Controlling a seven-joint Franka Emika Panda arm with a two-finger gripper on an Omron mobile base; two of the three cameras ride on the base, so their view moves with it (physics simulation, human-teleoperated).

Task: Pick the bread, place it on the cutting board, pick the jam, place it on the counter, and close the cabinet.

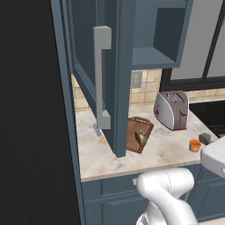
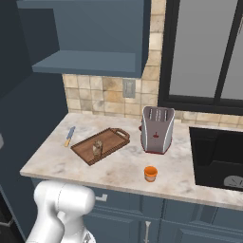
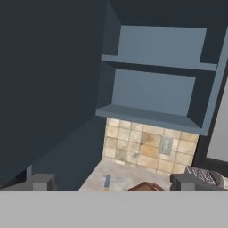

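My fingers (image 3: 111,181) stand wide apart, holding nothing, before the open cabinet (image 3: 156,89). Below on the counter (image 2: 118,171), the jam (image 2: 151,173) stands nearest its front edge; farther back, the bread (image 2: 97,148) lies on the cutting board (image 2: 102,144), beside the toaster (image 2: 156,129).

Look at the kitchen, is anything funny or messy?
Nothing is spilled or broken. The one odd thing is the cabinet: its door hangs wide open over the counter, showing bare shelves. The bread sits on the cutting board, and the jam stands upright near the toaster.
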